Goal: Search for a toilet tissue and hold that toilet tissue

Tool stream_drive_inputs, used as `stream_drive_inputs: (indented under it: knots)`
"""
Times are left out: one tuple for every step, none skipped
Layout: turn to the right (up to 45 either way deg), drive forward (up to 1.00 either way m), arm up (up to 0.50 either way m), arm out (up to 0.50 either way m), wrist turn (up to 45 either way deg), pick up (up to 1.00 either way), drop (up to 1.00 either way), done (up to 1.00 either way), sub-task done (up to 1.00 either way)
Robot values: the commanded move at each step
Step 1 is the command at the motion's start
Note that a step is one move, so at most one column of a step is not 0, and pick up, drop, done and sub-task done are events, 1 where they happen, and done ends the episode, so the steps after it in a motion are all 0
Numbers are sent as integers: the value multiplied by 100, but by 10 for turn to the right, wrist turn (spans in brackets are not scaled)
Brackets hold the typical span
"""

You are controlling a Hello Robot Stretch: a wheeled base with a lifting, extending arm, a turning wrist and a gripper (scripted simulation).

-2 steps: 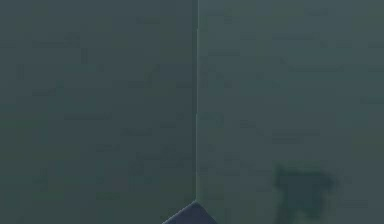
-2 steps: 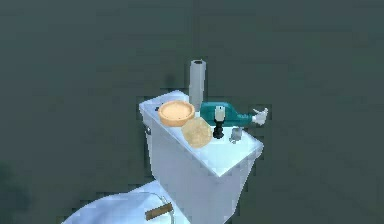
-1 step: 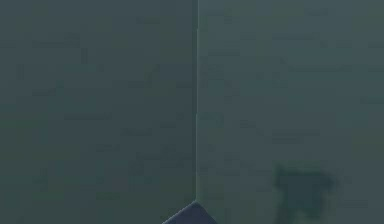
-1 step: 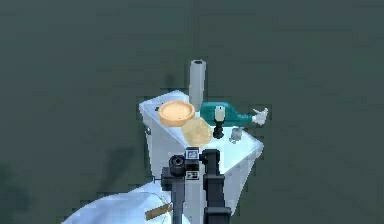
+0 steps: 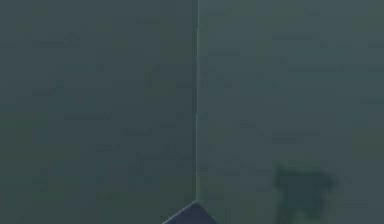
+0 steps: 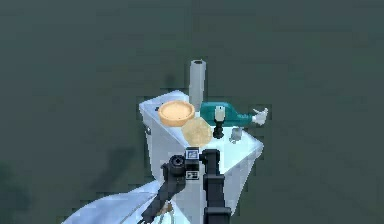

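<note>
On the toilet tank point(image 6: 158, 140) lies a tan roll point(image 6: 177, 110), which we judge the tissue, beside a grey tube point(image 6: 198, 75) and a teal thing point(image 6: 228, 113). At the tank's front stand the jaws, presumably set there to reach the roll. We cannot tell whether they hold anything.

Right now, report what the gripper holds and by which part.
It cannot be told. The gripper has its far end in front of the white toilet tank, so the view does not settle whether it holds anything.
</note>
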Motion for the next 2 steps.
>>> stream_drive_inputs:
  knots:
    - [0, 0, 0, 0, 450, 0, 0, 0, 0]
    - [0, 0, 0, 0, 330, 0, 0, 0, 0]
